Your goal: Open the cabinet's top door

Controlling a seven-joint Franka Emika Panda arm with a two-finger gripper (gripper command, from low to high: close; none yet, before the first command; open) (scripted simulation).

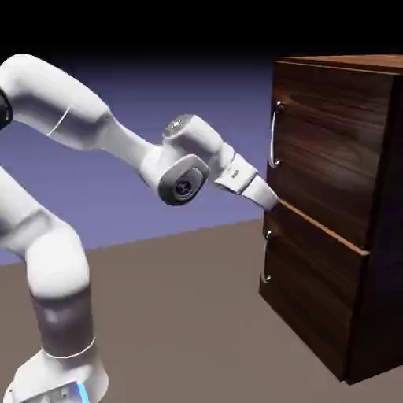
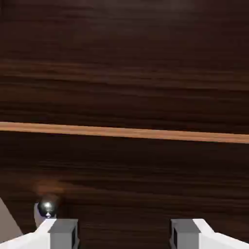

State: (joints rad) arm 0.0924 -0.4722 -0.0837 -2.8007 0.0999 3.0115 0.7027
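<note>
Exterior view: the white two-finger gripper (image 1: 271, 201) points at the tall walnut-grain cabinet (image 1: 327, 378) near the pale seam (image 1: 323, 227), below the upper dark-wood door (image 1: 334, 149) and its long curved silver handle (image 1: 274, 135). Closing at this height would likely miss that handle, since the fingers sit too low; pushing forward could jam them against the wood, and the shorter silver handle (image 1: 266, 256) on the lower panel (image 1: 311, 291) could be snagged or taken by mistake. Only the hand view shows the fingers parted with nothing between them, and a round metal handle mount (image 2: 47, 207) beside one; only the exterior view shows the long handle.
</note>
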